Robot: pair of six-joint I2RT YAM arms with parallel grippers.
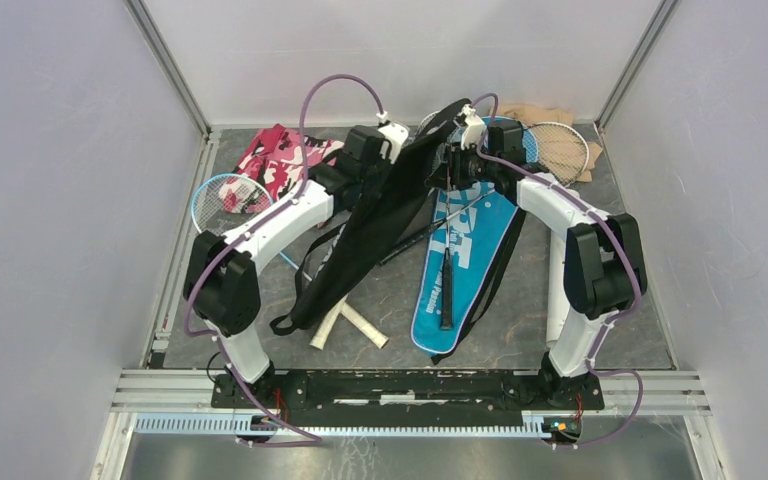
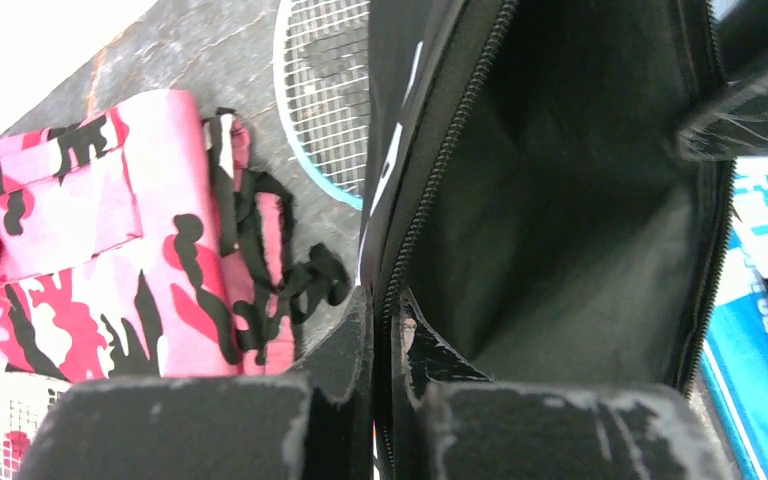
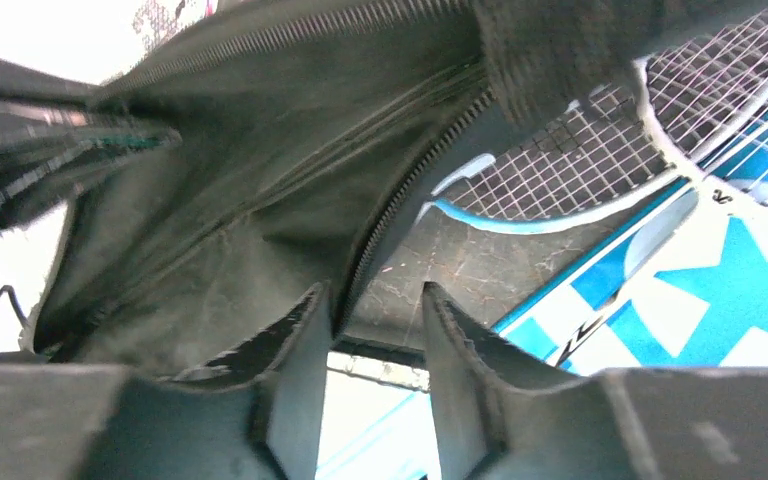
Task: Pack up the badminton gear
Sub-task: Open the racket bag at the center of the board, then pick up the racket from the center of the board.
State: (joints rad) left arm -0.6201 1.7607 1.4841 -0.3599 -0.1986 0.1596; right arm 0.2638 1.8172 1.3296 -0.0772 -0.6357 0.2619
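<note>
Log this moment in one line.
left gripper: shut on black cover edge | right gripper: open beside zipper | cover mouth: held open | blue cover: flat, racket on top

A pink, white and black camouflage cloth is lying bunched up on the far left part of a dark grey table that is looking like cracked stone. Black strings are hanging loose over the edge of this cloth, and a flat pocket is showing on it. A crumpled beige cloth is lying in the far right corner, well apart from the pink one. Plain white walls are standing around the table. Silver metal rails are running along its edges.
</note>
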